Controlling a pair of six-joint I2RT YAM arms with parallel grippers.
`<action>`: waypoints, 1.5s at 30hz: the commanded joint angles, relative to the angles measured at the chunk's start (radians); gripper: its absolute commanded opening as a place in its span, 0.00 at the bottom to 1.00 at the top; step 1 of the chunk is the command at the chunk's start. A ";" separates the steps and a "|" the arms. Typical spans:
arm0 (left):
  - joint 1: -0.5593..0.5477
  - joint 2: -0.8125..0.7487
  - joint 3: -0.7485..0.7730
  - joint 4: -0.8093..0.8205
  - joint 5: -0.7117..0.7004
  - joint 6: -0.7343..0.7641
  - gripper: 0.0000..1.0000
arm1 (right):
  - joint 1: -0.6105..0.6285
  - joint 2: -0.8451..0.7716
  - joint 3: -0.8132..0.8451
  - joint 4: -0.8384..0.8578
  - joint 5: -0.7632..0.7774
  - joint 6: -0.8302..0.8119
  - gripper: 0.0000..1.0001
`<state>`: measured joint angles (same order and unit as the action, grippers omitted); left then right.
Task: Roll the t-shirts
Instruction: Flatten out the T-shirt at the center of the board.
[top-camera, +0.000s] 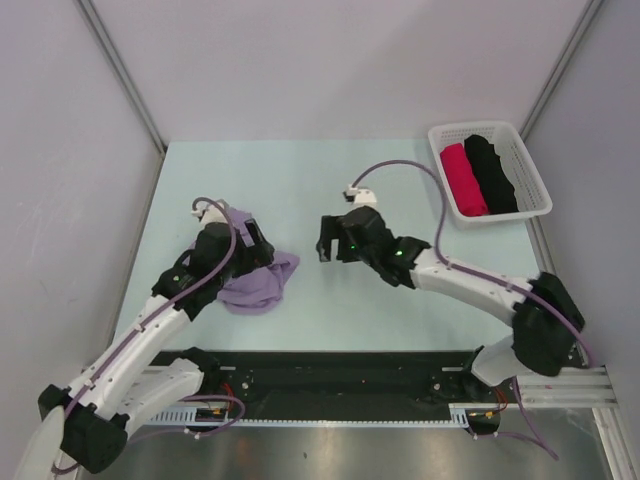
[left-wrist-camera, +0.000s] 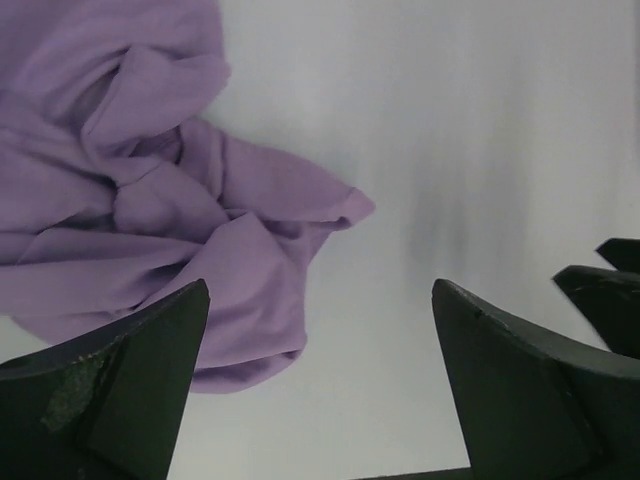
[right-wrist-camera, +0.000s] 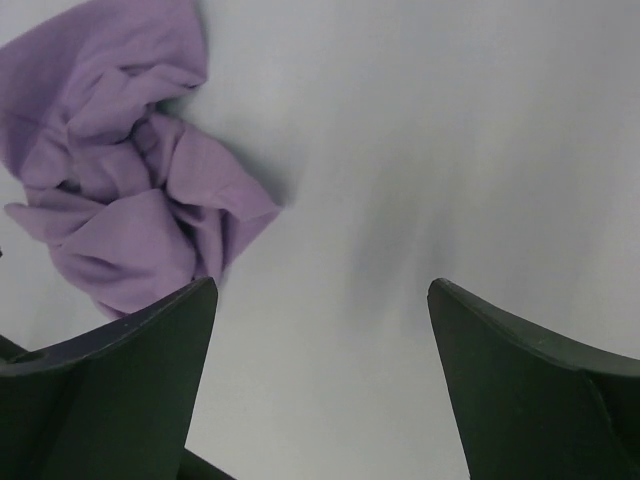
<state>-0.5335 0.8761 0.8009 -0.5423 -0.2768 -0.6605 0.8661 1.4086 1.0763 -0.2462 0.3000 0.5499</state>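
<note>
A light purple t-shirt (top-camera: 258, 284) lies crumpled on the pale table at the left of centre. It also shows in the left wrist view (left-wrist-camera: 150, 220) and the right wrist view (right-wrist-camera: 120, 190). My left gripper (top-camera: 262, 250) hovers over the shirt, open and empty (left-wrist-camera: 320, 300), with the cloth at its left finger. My right gripper (top-camera: 326, 246) is open and empty (right-wrist-camera: 322, 290), just right of the shirt, apart from it. A crimson-pink roll (top-camera: 463, 180) and a black roll (top-camera: 492, 172) lie side by side in a white basket (top-camera: 442, 134).
The basket stands at the table's far right corner. Grey walls close in the table on the left, back and right. A black rail (top-camera: 340, 375) with the arm bases runs along the near edge. The right gripper's fingers (left-wrist-camera: 612, 275) show in the left wrist view.
</note>
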 joint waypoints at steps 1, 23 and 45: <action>0.125 -0.043 -0.075 -0.048 0.099 -0.074 0.98 | 0.063 0.202 0.016 0.358 -0.202 -0.018 0.89; 0.165 0.102 -0.218 0.103 -0.125 -0.120 0.45 | 0.065 0.601 0.237 0.450 -0.098 -0.067 0.00; 0.165 0.052 0.286 -0.019 -0.038 0.097 0.00 | -0.240 -0.089 0.255 0.004 0.096 -0.217 0.00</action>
<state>-0.3733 0.9726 0.9478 -0.5728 -0.3454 -0.6262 0.6476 1.4139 1.2907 -0.2363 0.3527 0.3870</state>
